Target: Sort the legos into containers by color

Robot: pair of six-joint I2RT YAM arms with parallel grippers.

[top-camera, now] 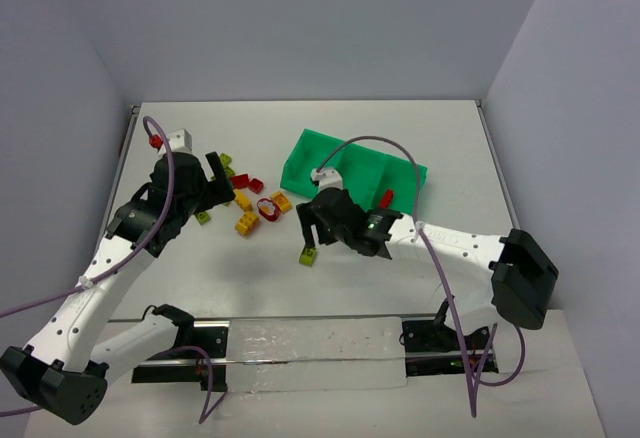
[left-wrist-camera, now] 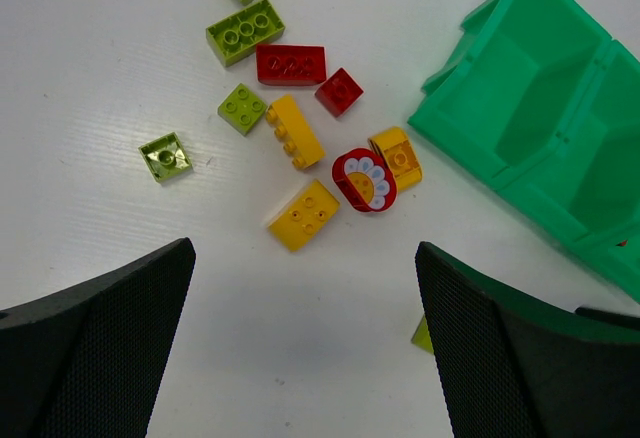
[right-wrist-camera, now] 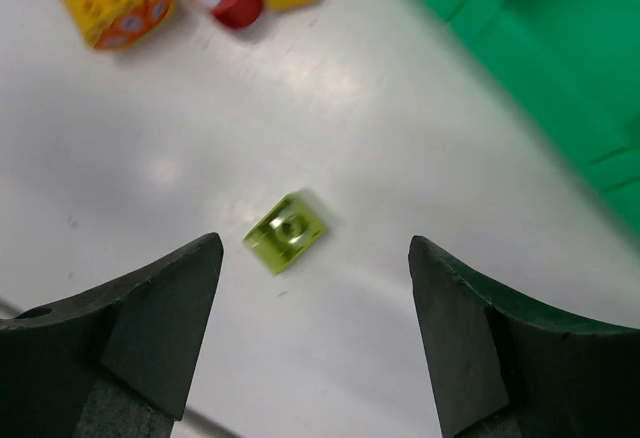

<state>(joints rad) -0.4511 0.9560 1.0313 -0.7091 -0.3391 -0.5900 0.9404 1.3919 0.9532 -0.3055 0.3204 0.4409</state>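
A pile of legos lies on the white table left of the bright green tray. The left wrist view shows olive bricks, red bricks, yellow bricks and a red ring piece. One olive brick lies apart, nearer the arms. My right gripper is open over it. In the right wrist view the brick lies just ahead of the open gripper, towards the left finger. My left gripper hangs open and empty above the pile.
The tray has three side-by-side compartments; a red piece shows at its near wall. The tray's corner is beyond my right gripper. Grey walls close in the table on three sides.
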